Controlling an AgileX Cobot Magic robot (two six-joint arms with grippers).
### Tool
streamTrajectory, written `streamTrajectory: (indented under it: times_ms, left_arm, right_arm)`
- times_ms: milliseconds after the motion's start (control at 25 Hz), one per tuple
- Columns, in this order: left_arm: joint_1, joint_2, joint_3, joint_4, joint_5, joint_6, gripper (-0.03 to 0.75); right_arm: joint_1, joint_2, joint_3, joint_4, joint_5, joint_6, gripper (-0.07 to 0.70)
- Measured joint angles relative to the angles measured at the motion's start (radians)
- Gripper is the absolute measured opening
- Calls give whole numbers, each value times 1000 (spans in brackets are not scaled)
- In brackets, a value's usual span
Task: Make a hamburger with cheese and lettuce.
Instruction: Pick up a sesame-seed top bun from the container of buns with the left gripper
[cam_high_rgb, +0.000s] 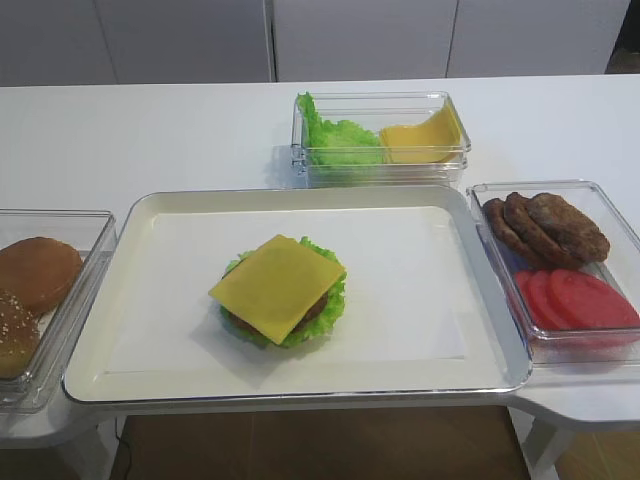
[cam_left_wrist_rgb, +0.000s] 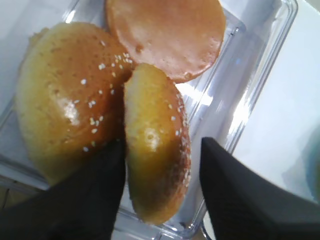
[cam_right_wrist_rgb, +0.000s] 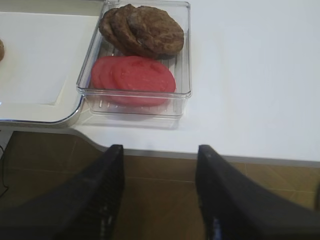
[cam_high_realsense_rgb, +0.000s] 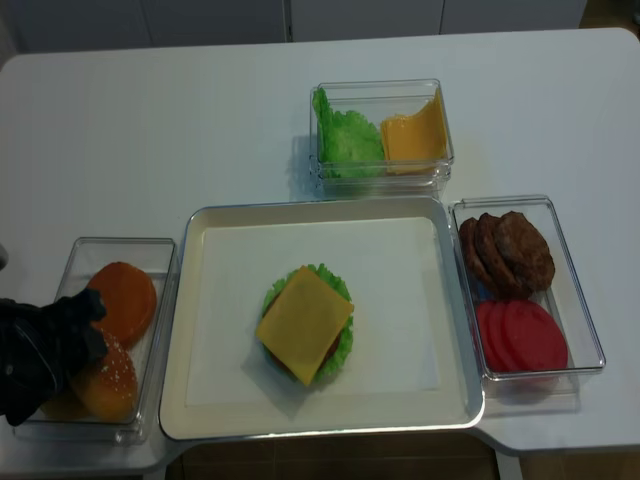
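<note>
tray (cam_high_realsense_rgb: 200, 330): sitting in the middle of the table (cam_high_realsense_rgb: 150, 130)
hamburger (cam_high_realsense_rgb: 306, 324): lying on the tray, cheese (cam_high_realsense_rgb: 304, 322) resting on top, lettuce (cam_high_realsense_rgb: 340, 345) sticking out underneath
bun box (cam_high_realsense_rgb: 165, 300): sitting left of the tray, buns (cam_high_realsense_rgb: 125, 300) lying in it
leaf-and-slice box (cam_high_realsense_rgb: 380, 90): sitting behind the tray
patty-and-tomato box (cam_high_realsense_rgb: 580, 300): sitting right of the tray, patties (cam_high_realsense_rgb: 510, 250) lying behind the tomato slices (cam_high_realsense_rgb: 522, 336)
left gripper (cam_left_wrist_rgb: 162, 170): hanging over the bun box, a tilted bun top (cam_left_wrist_rgb: 155, 145) sitting between its fingers
</note>
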Motion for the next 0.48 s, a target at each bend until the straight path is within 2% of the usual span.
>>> streamTrajectory:
  times_ms: [480]
  left_arm:
    - [0, 0, 17, 2, 0, 2, 348]
  right_arm:
    - [0, 0, 0, 0, 0, 0, 371]
